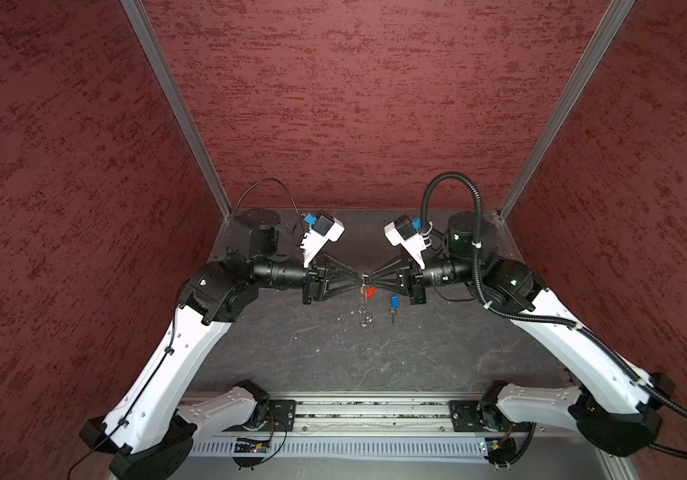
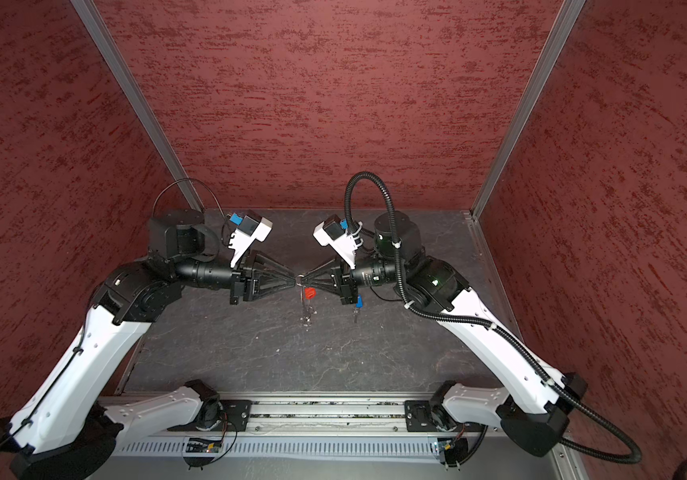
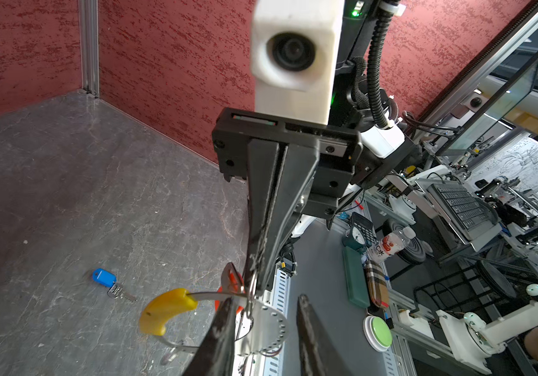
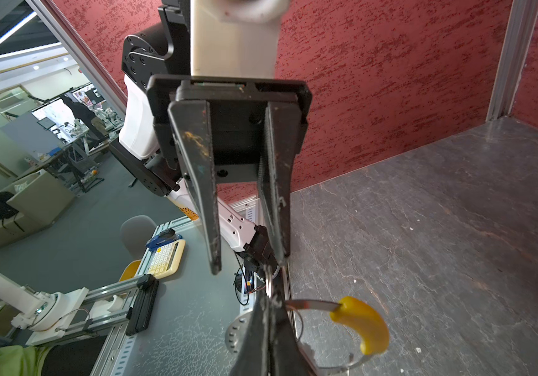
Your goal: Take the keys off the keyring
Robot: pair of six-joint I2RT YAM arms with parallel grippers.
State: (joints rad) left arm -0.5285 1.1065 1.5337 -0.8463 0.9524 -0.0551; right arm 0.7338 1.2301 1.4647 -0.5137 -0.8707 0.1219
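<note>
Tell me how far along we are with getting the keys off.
Done: the blue key lies loose on the table, apart from the keyring. In hand: the right gripper is shut on the keyring at a small ring, and the left gripper faces it with jaws open. Left: the red key hangs from the keyring right by the grippers and has yet to come off.

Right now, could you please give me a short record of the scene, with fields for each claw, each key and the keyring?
left claw: open, jaws apart, close beside the keyring
right claw: shut on a small ring of the keyring
keyring: hangs down from the right claw, yellow sleeve on it
red key: hangs at the keyring, by the claw tips
blue key: lies on the table, off the keyring
</note>
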